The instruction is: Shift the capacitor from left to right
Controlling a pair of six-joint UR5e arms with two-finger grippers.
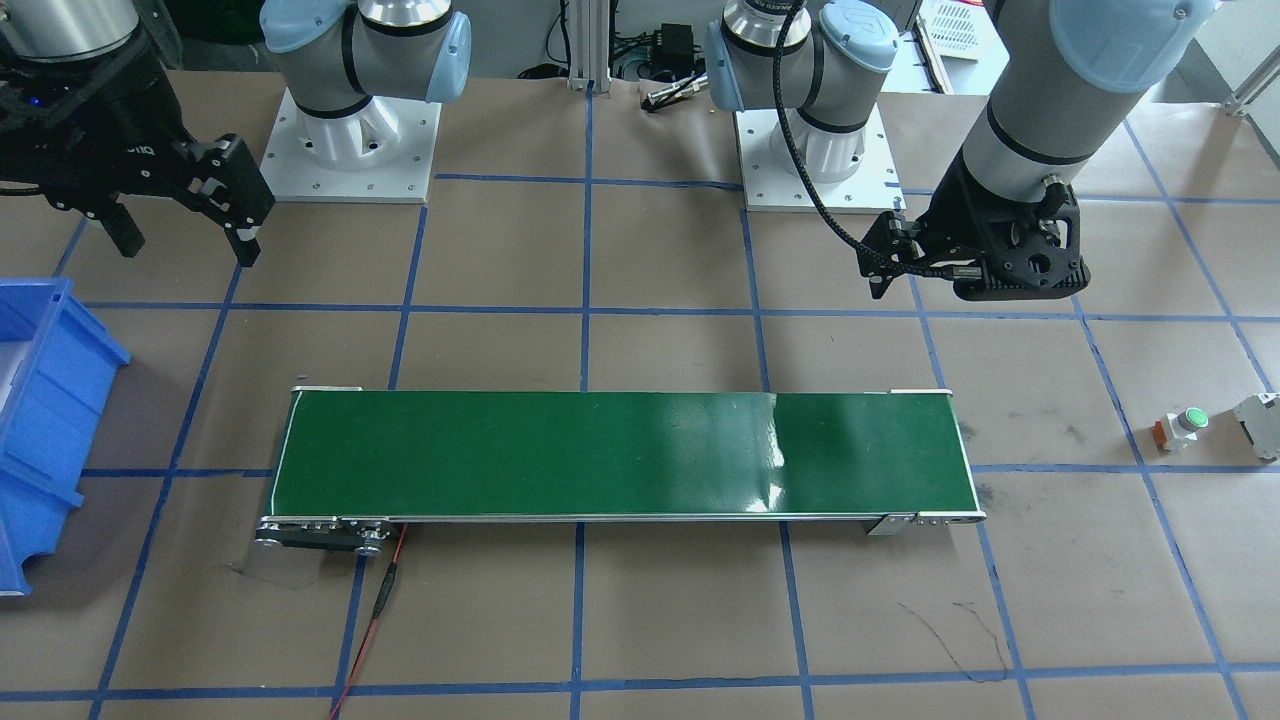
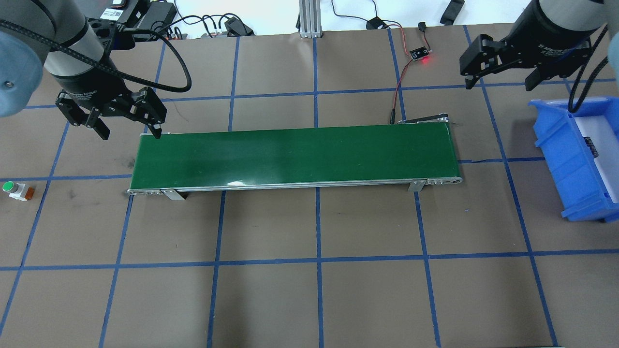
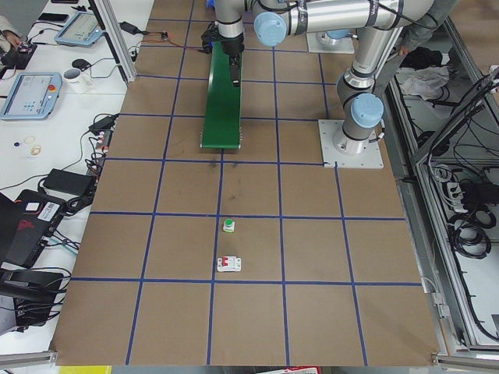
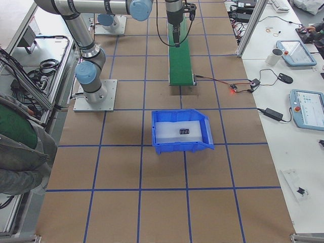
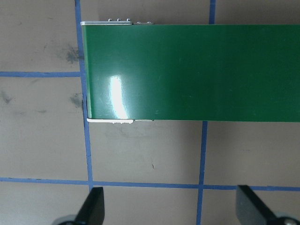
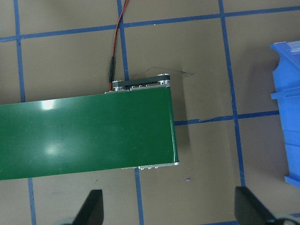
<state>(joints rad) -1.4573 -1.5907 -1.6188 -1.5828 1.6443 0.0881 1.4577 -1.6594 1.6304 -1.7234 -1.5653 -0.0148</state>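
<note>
Brown paper with a blue tape grid covers the table [image 2: 314, 290], and a green conveyor belt [image 2: 295, 154] lies across its middle. A blue bin [image 2: 561, 154] stands on the robot's right, past the belt's end. The capacitor [image 4: 184, 131] lies on its side on the pale floor of this bin, clear of the walls. Judged from this position, the transfer looks complete.

The left gripper [image 2: 129, 131] hangs over the left end of the belt, jaws spread wide and empty. The right gripper [image 2: 499, 83] hangs between the belt's right end and the bin, jaws likewise spread and empty. A push button [image 2: 8, 186] and a white-grey block [image 1: 1258, 425] sit close together on the far left.

Handling notes (judgement): the part is probably light and rigid, with a smooth round body that rolls easily. If regrasped, close across the middle of the body from above, jaws square to its axis. Small size leaves little margin for misalignment.
</note>
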